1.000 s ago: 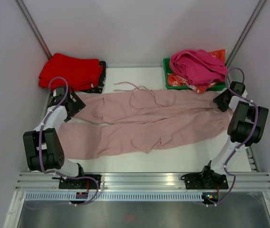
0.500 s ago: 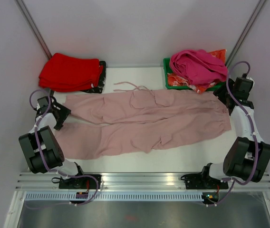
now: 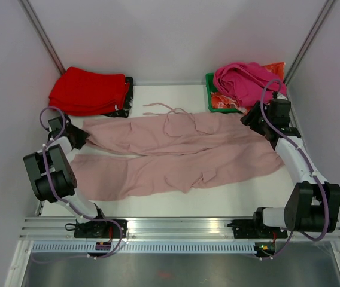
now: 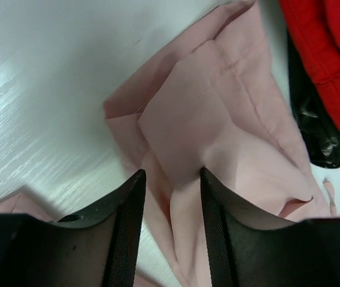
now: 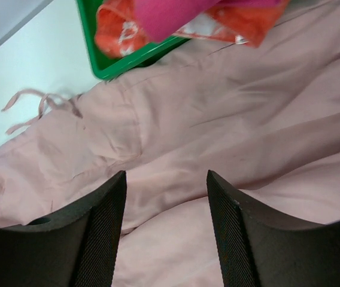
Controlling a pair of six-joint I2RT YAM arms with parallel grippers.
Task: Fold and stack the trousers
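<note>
The pale pink trousers (image 3: 182, 149) lie spread flat across the table, both legs running left to right, with thin drawstring cords (image 3: 158, 107) trailing at the back. My left gripper (image 3: 79, 139) is low at the left end of the back leg. In the left wrist view its jaws (image 4: 172, 173) are partly closed and open around a raised fold of the trousers (image 4: 218, 107), with a gap still showing beside the cloth. My right gripper (image 3: 249, 118) hovers open over the back right part of the trousers (image 5: 218, 119), nothing between its fingers (image 5: 166, 174).
Folded red garments (image 3: 89, 91) sit on a dark sheet at the back left, close to the left gripper (image 4: 331, 54). A green bin (image 3: 215, 103) holding a magenta garment (image 3: 248, 81) stands at the back right, just beyond the right gripper (image 5: 116, 66). Walls close in both sides.
The left gripper swung out to the end of the trouser leg and its jaws narrowed around a fold. The right arm moved from the right edge inward over the trousers.
</note>
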